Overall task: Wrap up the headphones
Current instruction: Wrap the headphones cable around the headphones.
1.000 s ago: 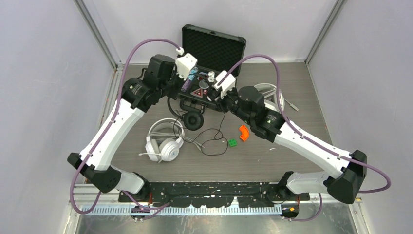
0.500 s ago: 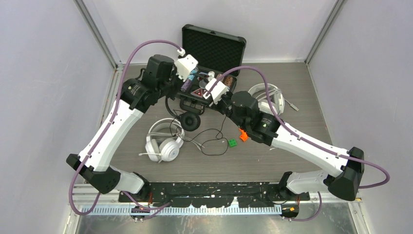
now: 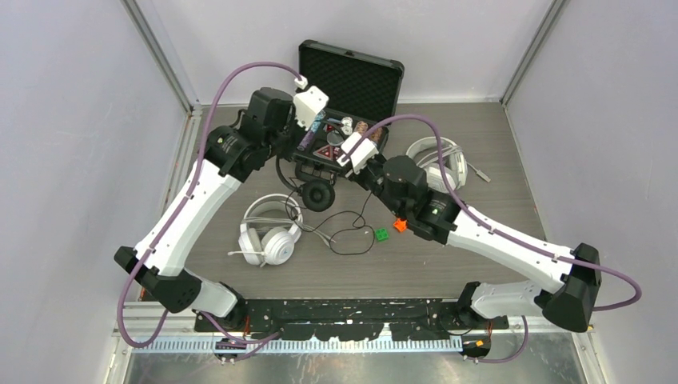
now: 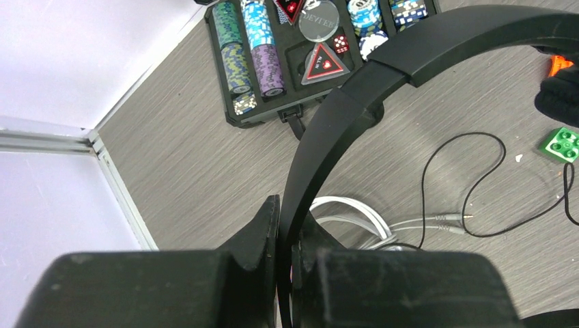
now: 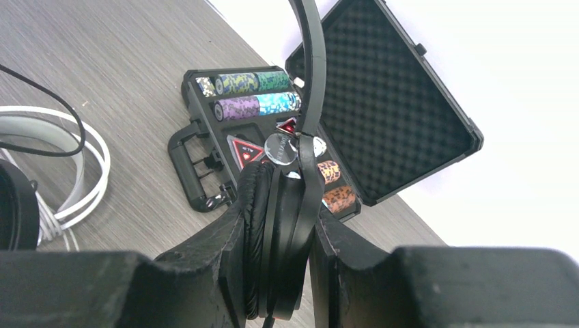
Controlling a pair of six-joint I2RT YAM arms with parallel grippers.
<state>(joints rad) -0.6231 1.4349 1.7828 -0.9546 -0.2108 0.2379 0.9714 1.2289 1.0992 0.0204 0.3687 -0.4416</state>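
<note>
The black headphones [image 3: 318, 194] hang between both arms just in front of the poker case. My left gripper [image 4: 287, 229] is shut on their thin black headband [image 4: 410, 55]. My right gripper [image 5: 278, 253] is shut on one black ear cup [image 5: 273, 205], and the headband rises from it. The other ear cup hangs in the air well above the table. Their thin black cable [image 3: 345, 232] lies in loops on the table. One white pair of headphones [image 3: 268, 234] lies to the front left. Another white pair [image 3: 438, 158] lies at the right, partly behind my right arm.
An open black case [image 3: 352, 76] with poker chips [image 4: 252, 55] stands at the back, right behind the grippers. A green brick [image 3: 383, 235] and an orange piece [image 3: 399, 226] lie beside my right arm. Metal frame rails [image 3: 188, 152] border the table's left side.
My right arm has turned slightly with the ear cup in its grip and now covers most of the orange piece. The left arm has shifted slightly, still gripping the headband.
</note>
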